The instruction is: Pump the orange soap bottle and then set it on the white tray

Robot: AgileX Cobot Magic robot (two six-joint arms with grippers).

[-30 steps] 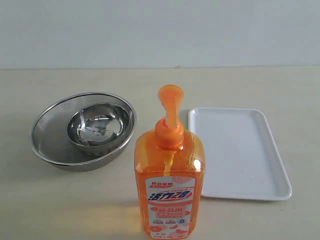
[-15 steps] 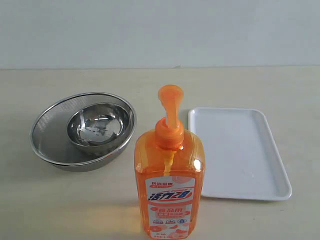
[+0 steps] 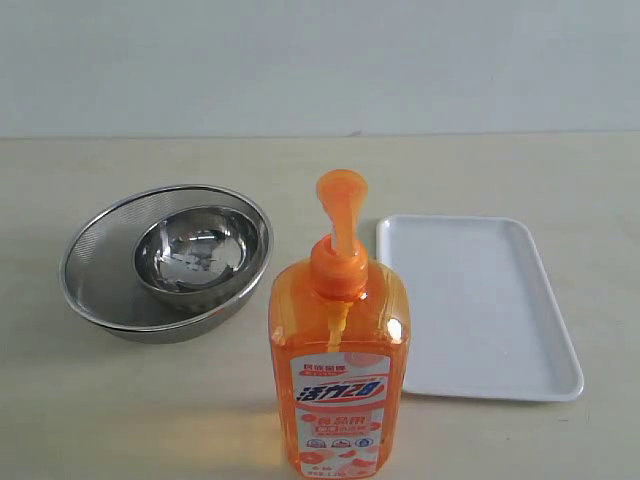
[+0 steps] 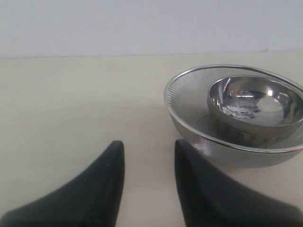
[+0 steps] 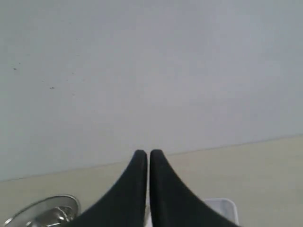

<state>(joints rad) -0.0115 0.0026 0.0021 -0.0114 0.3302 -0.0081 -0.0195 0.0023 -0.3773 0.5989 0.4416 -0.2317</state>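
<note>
Pressure off-centre from the pressed-together right end effector (image 5: 147, 153) may topple the tall translucent orange soap bottle (image 3: 338, 370); left end effector (image 4: 148, 144) stands spread.

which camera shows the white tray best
The exterior view: nearly the whole white tray shows, only its near-left corner behind the orange soap bottle. The right wrist view catches just a corner; the left wrist view shows none.

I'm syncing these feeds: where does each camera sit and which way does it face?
Exterior view: by the table, facing the wall; orange soap bottle nearest, steel bowls and white tray behind; no arm shows.
Left wrist view: low, facing the bowls past the open left gripper.
Right wrist view: aimed at the wall past the shut right gripper.
Shared: the bowls, in all three.
</note>
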